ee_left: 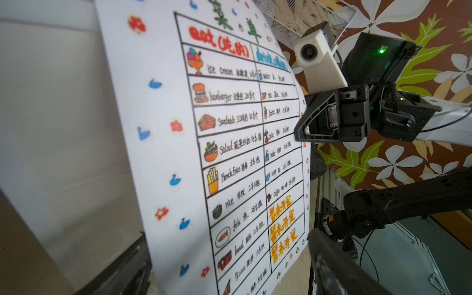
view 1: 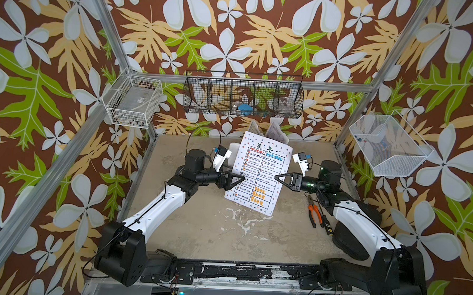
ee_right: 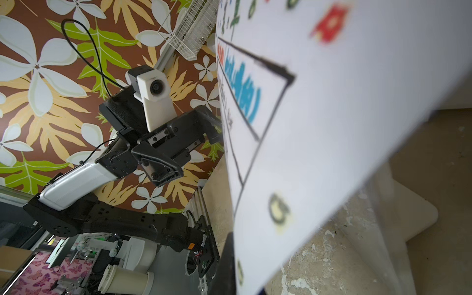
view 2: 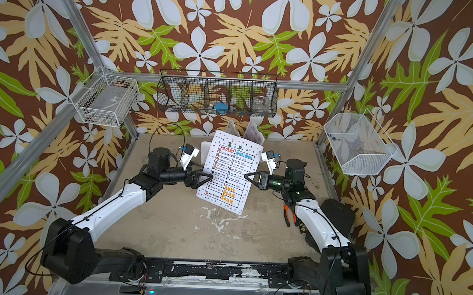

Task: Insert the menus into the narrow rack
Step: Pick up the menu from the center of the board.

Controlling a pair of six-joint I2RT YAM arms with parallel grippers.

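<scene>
The right gripper (view 1: pixel 277 177) is clenched on one side edge of the tilted white menu (view 1: pixel 256 171), and the left gripper (view 1: pixel 240 180) at the opposite edge stands released.

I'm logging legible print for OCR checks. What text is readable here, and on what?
white menu, title: "菜单"
red heading: "eat (吃的)"
"ice cream"
"hamburger"
"Sandwich"
"Salad"
"French fries"
"rice"
"fish"
"bread"
"Pizza"
orange, three times: "暂未开发"
Blue heading, drink column, prices: too blurred.
Behind it, two sheets: too small to read.
</scene>
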